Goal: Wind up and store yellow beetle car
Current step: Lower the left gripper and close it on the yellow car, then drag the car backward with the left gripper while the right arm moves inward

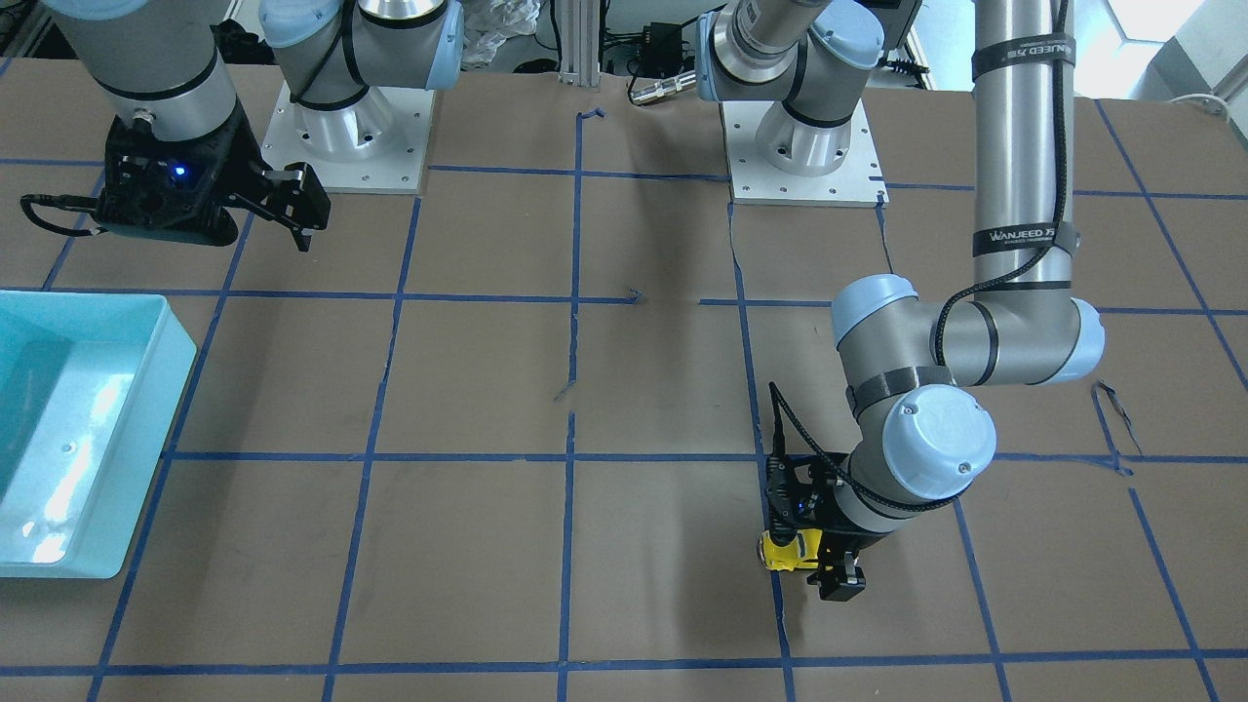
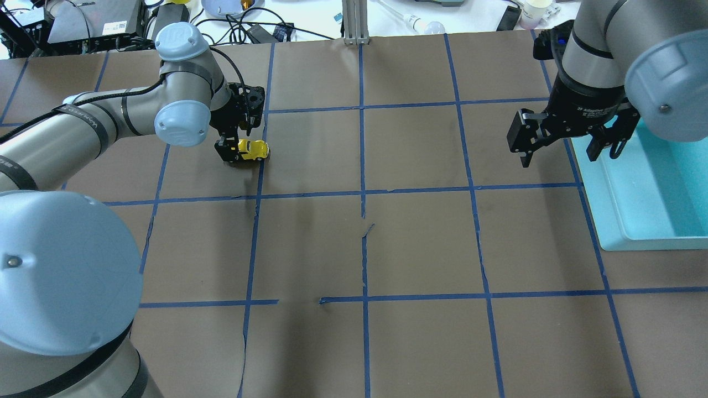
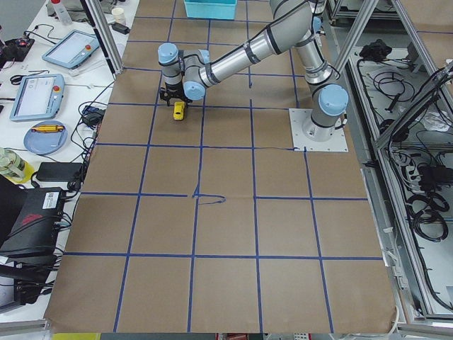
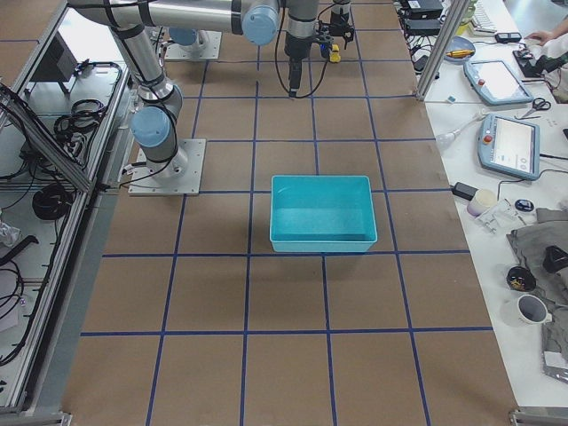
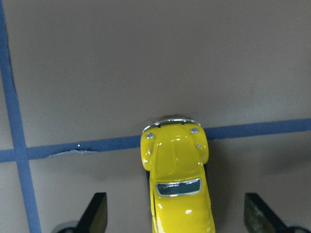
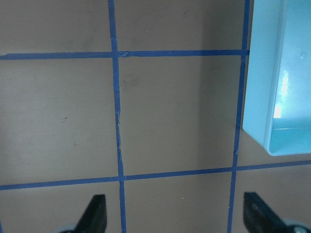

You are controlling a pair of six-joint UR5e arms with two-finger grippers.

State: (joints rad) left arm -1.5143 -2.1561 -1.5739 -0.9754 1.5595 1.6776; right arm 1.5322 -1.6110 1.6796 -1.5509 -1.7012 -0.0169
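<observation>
The yellow beetle car (image 5: 177,184) stands on its wheels on the brown table, its nose on a blue tape line. It also shows in the overhead view (image 2: 254,150) and the front view (image 1: 788,551). My left gripper (image 2: 238,145) is lowered over it and open. In the left wrist view its fingers (image 5: 97,216) stand wide apart on either side of the car and do not touch it. My right gripper (image 2: 558,148) is open and empty, held above the table next to the teal bin (image 2: 619,221).
The teal bin (image 1: 146,458) is open-topped and holds nothing I can see; it sits well in from the table edges on my right and shows in the right wrist view (image 6: 257,97). Blue tape lines grid the table. Cables and devices lie beyond the far edge.
</observation>
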